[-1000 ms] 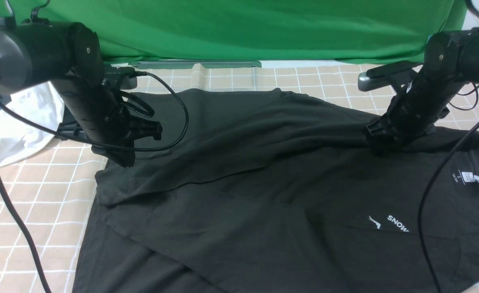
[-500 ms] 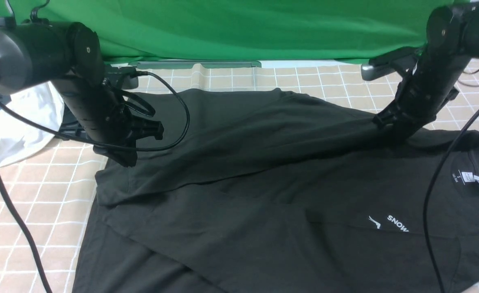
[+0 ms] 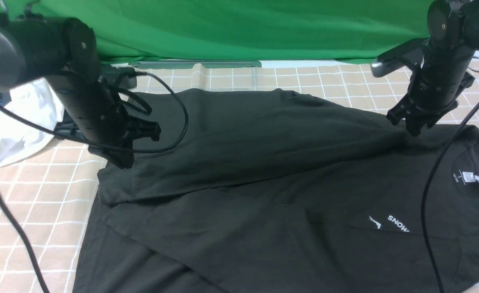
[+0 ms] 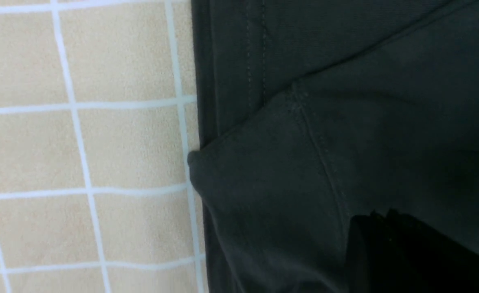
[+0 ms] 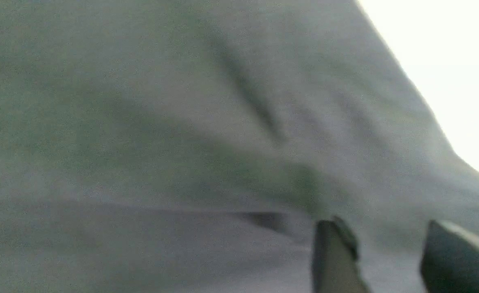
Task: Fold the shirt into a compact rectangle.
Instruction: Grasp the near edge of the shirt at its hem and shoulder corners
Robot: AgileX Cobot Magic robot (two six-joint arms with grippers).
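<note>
- My right tool (image 3: 412, 129): jaws apart, at the shirt's (image 3: 264, 183) 2 o'clock.
- My left tool (image 3: 122, 162): at its 10 o'clock edge; jaws shut.

Large black cotton T-shirt (image 3: 264, 195): plain black, seams stitched in same black. Small white mountain-outline chest print (image 3: 390, 223), white "SNOW" lettering. White neck label (image 3: 469, 178), dark text. Beige cloth-covered surface (image 3: 40, 195): white grid lines. Green fabric backdrop (image 3: 243, 28): plain. Crumpled white garment (image 3: 15, 130). Black left robot arm (image 3: 88, 110).
</note>
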